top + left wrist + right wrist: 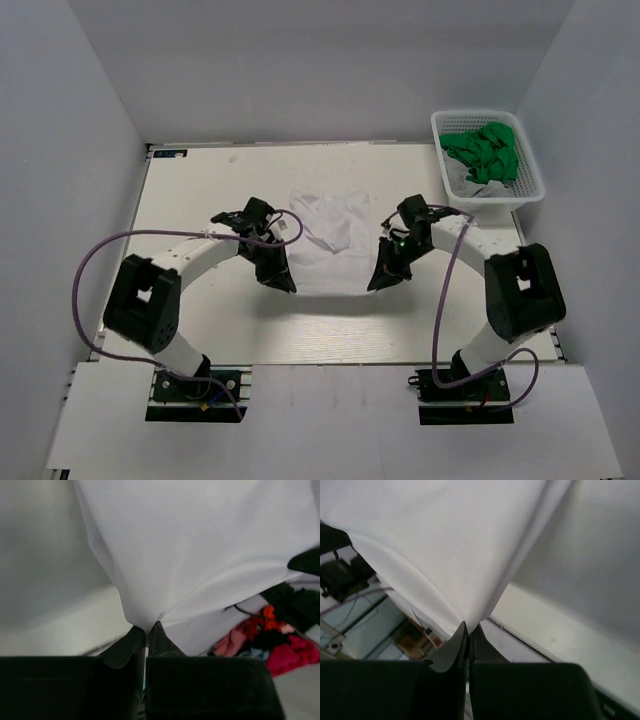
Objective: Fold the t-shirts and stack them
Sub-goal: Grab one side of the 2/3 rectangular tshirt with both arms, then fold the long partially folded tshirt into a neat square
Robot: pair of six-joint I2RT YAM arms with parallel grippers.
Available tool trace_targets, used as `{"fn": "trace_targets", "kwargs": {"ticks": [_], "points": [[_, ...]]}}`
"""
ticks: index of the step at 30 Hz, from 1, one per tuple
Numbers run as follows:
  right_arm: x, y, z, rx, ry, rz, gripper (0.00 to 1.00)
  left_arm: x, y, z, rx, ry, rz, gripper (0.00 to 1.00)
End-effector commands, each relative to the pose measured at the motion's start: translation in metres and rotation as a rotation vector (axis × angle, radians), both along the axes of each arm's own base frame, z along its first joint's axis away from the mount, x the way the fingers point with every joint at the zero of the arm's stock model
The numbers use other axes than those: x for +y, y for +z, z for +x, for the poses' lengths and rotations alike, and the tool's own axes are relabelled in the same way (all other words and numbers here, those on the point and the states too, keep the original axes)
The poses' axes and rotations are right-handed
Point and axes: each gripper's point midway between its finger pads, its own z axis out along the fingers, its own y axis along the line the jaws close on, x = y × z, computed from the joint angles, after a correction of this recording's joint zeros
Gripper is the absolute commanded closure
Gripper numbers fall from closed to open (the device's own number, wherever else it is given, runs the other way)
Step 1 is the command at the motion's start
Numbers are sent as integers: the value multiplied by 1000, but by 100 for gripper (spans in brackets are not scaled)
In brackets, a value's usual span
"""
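A plain white short-sleeved cloth t-shirt (330,235) lies partly folded, its sides turned in, in the middle of the pale flat table (200,190), its near hem stretched between the two arms. The left gripper (286,284) is clenched on the hem's left corner. In the left wrist view its black fingertips (127,645) meet with a pinch of white cloth between them, and the fabric fans away in taut folds. The right gripper (376,284) is likewise pinched tight on the hem's right corner, the cloth drawn to a point at its fingertips (452,650). Bare table lies open to the left of the shirt, beyond its far edge, and in front, between the hem and the arm bases. At the far right corner sits a white plastic mesh basket (535,185) holding bunched green cloth (485,150). It is well apart from the shirt but near the right arm.
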Motion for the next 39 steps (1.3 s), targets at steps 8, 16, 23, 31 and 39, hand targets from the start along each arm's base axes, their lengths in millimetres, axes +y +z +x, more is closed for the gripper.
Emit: {"fn": "trace_targets", "kwargs": {"ticks": [8,16,23,31,39], "points": [[-26,88,-101,213,126,57,100,12,97,-69,140,-61,-67,100],[-13,129,-90,151,131,186,100,5,134,-56,88,-88,-113,100],[-6,139,-46,58,118,166,100,4,128,-17,8,-92,-44,100],[-2,136,0,1,55,201,100,8,118,39,-93,-21,85,100],[4,117,47,-41,0,231,100,13,106,97,-193,101,146,100]]}}
